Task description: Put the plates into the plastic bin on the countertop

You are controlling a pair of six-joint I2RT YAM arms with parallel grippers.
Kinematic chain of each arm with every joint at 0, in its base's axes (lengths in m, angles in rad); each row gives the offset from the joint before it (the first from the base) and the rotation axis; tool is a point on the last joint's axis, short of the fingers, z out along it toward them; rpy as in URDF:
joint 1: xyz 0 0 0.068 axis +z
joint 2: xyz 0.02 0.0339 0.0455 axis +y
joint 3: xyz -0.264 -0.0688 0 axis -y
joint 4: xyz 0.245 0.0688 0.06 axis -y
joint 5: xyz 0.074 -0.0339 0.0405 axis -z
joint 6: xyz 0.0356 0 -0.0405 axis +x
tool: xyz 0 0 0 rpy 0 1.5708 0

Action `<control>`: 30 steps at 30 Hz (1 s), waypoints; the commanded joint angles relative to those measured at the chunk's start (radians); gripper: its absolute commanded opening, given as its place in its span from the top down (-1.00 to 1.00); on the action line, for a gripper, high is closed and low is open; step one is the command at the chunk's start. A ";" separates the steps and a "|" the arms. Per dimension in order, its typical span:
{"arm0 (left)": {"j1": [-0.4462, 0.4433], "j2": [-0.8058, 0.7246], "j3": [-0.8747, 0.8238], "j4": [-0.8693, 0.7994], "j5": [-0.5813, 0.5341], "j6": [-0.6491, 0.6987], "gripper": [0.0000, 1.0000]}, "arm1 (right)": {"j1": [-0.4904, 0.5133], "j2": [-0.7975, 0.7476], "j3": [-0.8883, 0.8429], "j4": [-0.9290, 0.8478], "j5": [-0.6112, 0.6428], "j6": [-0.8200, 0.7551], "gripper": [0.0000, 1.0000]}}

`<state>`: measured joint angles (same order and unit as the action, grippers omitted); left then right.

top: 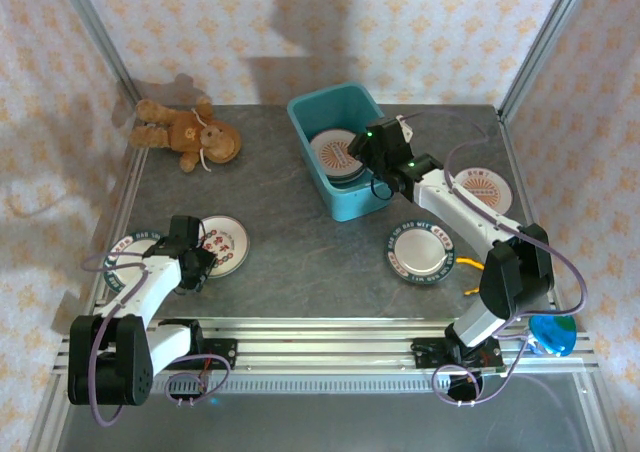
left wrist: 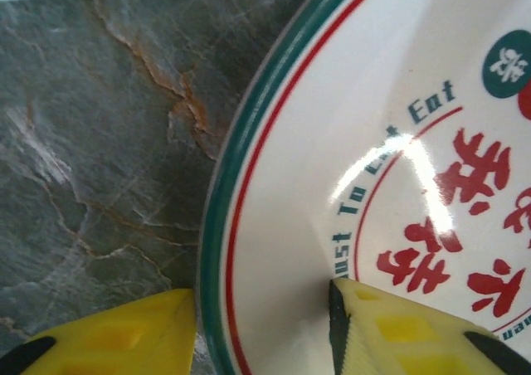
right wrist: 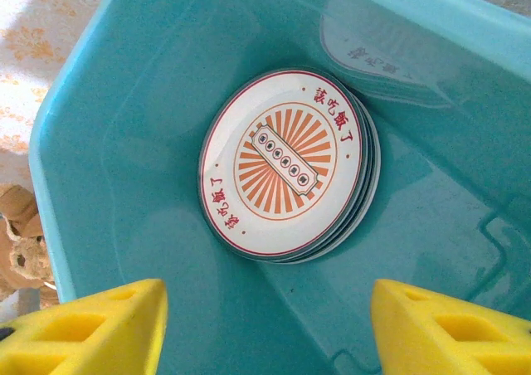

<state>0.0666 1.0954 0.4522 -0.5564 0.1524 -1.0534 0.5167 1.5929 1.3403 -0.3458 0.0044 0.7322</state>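
Nearest, the left gripper [left wrist: 261,300] stands part open astride the rim of a round white green-rimmed plate [left wrist: 290,184] lying flat on the dark grey stone-look table [left wrist: 99,143] — one yellow finger [left wrist: 124,338] outside the rim, the other over the red lettering, gripping nothing. Farther back, the teal rectangular plastic bin [right wrist: 124,143], its long axis running away from the arms and leaning slightly left, holds a flat stack of orange-sunburst plates [right wrist: 282,163]. The right gripper [right wrist: 270,309] hovers above it, part open and empty.

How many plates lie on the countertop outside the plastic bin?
4. The far-left plate sits at the countertop edge; the second plate is beside it, under the left tool; the third plate is front right; the orange plate lies under the right arm. Others may be hidden.
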 commanded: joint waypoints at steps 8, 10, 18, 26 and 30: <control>0.006 -0.015 -0.014 0.070 0.062 0.041 0.48 | 0.009 -0.013 -0.035 -0.016 0.031 0.021 -0.30; 0.006 -0.041 -0.014 0.053 0.062 0.044 0.52 | 0.009 -0.013 -0.038 -0.013 0.034 0.025 -0.30; 0.006 -0.141 0.002 0.009 0.085 0.038 0.71 | 0.010 -0.011 -0.043 0.001 0.032 0.033 -0.30; 0.006 -0.202 0.090 0.006 0.125 0.025 0.91 | 0.009 -0.011 -0.021 0.000 0.031 0.014 -0.29; 0.004 -0.198 0.167 0.040 0.140 0.024 0.99 | 0.009 0.004 0.016 -0.021 0.011 -0.009 -0.31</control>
<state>0.0738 0.9051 0.5514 -0.5259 0.2779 -1.0382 0.5171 1.5925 1.3281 -0.3138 0.0063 0.7425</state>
